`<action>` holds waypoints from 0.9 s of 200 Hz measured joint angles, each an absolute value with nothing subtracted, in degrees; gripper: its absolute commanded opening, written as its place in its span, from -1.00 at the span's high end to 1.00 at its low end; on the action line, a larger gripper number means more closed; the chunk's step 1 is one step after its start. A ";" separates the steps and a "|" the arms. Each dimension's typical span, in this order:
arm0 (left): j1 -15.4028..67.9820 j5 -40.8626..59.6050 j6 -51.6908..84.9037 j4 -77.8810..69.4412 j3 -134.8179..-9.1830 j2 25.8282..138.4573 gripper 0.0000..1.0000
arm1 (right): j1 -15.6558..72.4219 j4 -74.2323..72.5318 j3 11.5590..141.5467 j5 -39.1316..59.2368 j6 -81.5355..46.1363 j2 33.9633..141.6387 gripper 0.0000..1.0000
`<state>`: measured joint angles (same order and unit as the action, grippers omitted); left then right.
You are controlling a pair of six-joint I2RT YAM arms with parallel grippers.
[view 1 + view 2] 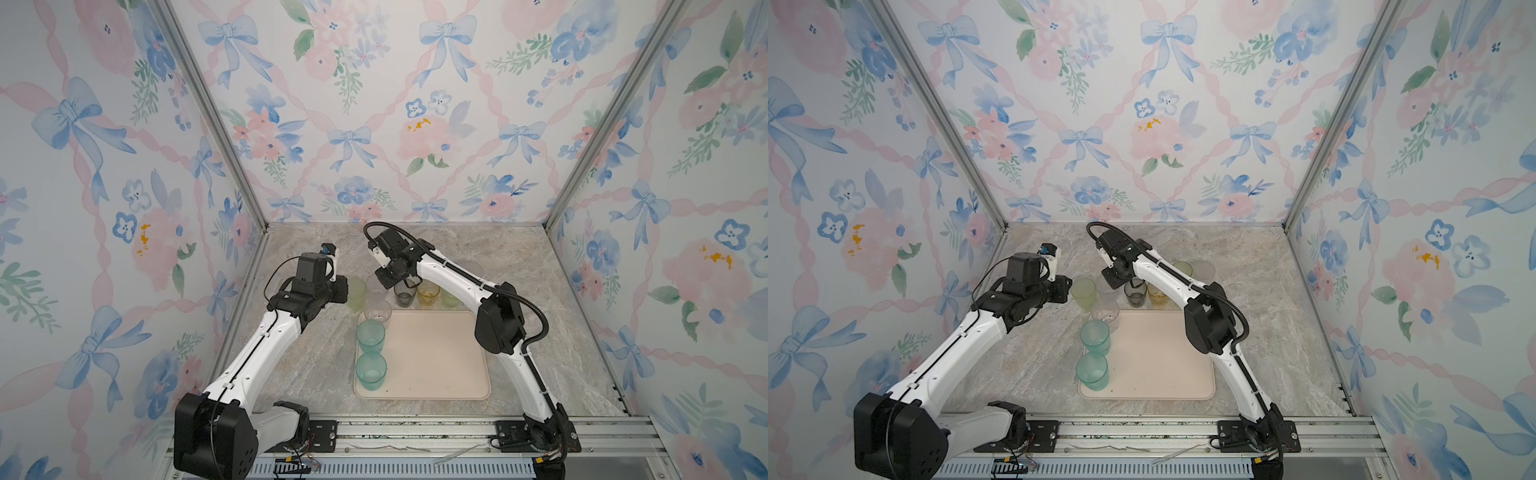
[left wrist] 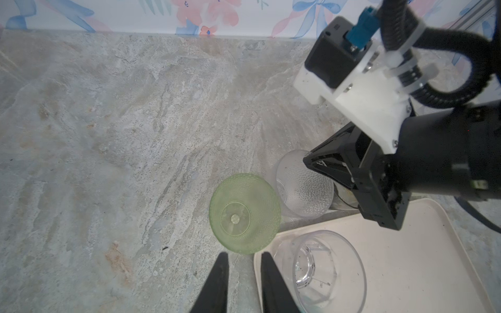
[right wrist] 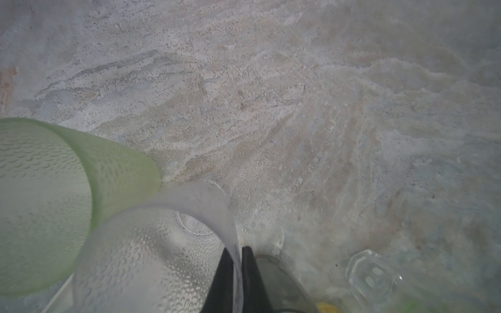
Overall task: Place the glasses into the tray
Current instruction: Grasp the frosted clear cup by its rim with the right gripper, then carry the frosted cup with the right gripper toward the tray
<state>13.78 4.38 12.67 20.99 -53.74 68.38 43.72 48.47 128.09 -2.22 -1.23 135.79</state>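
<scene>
My right gripper has its jaws pinched on the wall of a frosted clear tumbler, which stands on the tabletop just beyond the tray. My left gripper hovers with its jaws slightly apart and empty, near a yellow-green tumbler. Two teal tumblers stand in the tray along its left side. A smooth clear tumbler sits at its far left corner.

floral bow-print walls enclose a marbled stone tabletop.
</scene>
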 measured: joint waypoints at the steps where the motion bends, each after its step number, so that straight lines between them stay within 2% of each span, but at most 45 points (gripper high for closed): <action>1: 13.76 4.40 12.67 21.02 -53.74 68.38 0.52 | 43.72 48.47 128.09 -2.24 -1.19 135.81 0.86; 84: 13.76 4.60 12.67 20.99 -53.74 68.40 0.52 | 44.34 45.23 124.66 -5.98 -0.73 134.04 0.94; 180: 13.76 4.51 12.64 20.88 -53.49 68.40 0.52 | 44.31 39.92 114.89 -11.05 -0.12 122.72 0.95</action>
<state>13.76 4.51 12.64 20.88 -53.49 68.40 44.31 39.92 114.89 -11.05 -0.12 122.72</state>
